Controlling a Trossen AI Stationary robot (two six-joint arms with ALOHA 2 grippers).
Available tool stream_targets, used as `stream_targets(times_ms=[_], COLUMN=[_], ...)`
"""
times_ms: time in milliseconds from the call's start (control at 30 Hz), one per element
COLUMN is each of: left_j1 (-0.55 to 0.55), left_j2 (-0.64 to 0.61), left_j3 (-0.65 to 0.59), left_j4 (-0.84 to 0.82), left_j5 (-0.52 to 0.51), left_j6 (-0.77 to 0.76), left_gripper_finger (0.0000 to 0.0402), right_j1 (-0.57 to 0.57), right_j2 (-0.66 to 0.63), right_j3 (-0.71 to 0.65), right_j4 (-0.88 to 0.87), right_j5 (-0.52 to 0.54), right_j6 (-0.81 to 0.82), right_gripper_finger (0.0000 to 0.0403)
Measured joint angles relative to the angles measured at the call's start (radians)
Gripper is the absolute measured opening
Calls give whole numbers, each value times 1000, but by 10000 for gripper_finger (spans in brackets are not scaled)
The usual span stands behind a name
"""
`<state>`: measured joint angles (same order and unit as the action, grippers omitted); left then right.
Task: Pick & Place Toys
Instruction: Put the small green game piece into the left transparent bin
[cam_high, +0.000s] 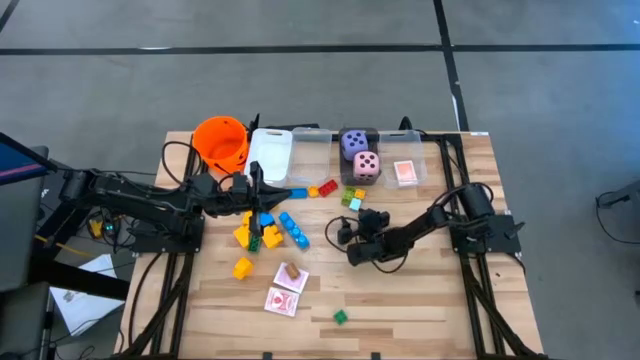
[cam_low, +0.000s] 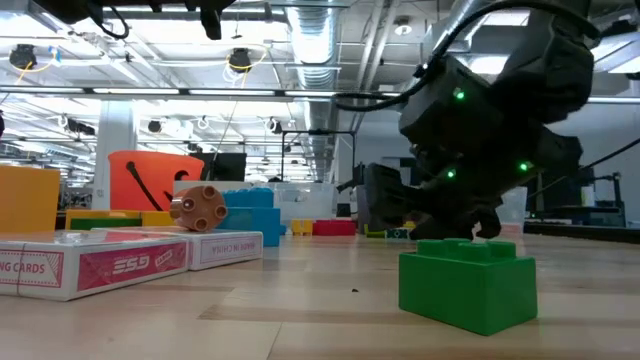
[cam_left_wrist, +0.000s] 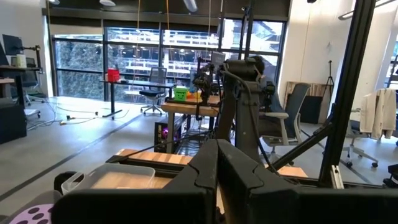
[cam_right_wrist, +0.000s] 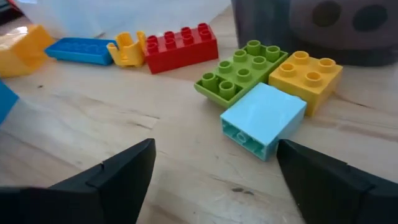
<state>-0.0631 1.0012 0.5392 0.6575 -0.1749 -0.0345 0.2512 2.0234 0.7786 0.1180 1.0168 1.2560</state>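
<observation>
My right gripper (cam_right_wrist: 214, 162) is open and low over the table, its fingers pointing slantwise down at a light blue block (cam_right_wrist: 261, 121) that lies on its side just ahead. Behind that block lie a green block (cam_right_wrist: 242, 78) and a yellow block (cam_right_wrist: 306, 73); a red block (cam_right_wrist: 180, 38) and a flat blue piece (cam_right_wrist: 81, 50) lie farther off. In the high view this group (cam_high: 352, 198) sits near the bins, just beyond my right gripper (cam_high: 357, 220). The left gripper (cam_high: 262, 190) is shut, raised above a cluster of yellow and blue blocks (cam_high: 265, 230).
Along the far edge stand an orange bucket (cam_high: 221, 142), a dark grey bin holding a purple die and a pink die, and clear bins (cam_high: 310, 150), one holding a card pack (cam_high: 404, 172). Two card packs (cam_high: 286, 290), a yellow block (cam_high: 243, 267) and a green block (cam_low: 468, 280) lie nearer.
</observation>
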Motion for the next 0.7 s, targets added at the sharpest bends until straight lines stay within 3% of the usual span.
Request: stream_targets(times_ms=[167,700], left_j1=[0,0], left_j2=[0,0], left_j3=[0,0], left_j4=[0,-4], left_j5=[0,1], left_j6=[0,-26], left_gripper_finger=[0,0], right_j1=[6,104], right_j2=[-2,5], right_j3=[7,8], right_j4=[-149,-305], right_j5=[7,70], right_j6=[168,341], right_gripper_finger=[307,302])
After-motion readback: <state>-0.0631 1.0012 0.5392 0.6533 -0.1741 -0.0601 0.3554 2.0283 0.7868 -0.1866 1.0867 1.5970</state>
